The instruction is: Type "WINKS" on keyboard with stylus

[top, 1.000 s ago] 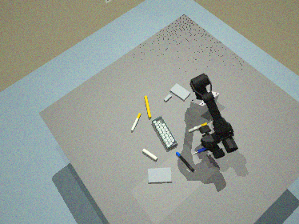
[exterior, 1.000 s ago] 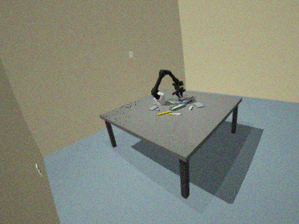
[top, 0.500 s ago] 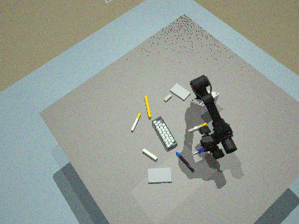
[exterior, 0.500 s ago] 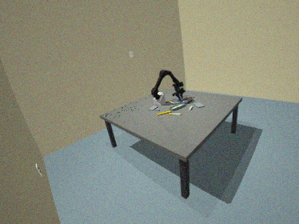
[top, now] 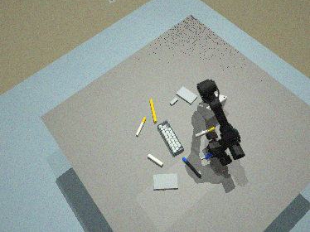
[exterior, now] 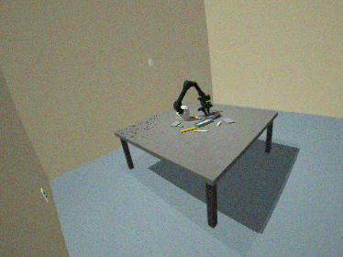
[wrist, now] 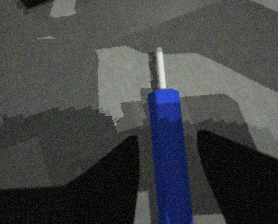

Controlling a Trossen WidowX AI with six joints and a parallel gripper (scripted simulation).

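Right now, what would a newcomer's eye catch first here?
Probably the black arm, arching over the pale desk. Up close, the bright blue stylus stands out between the open hand's dark fingers, a gap either side. Then the white-keyed keyboard, near mid-desk.
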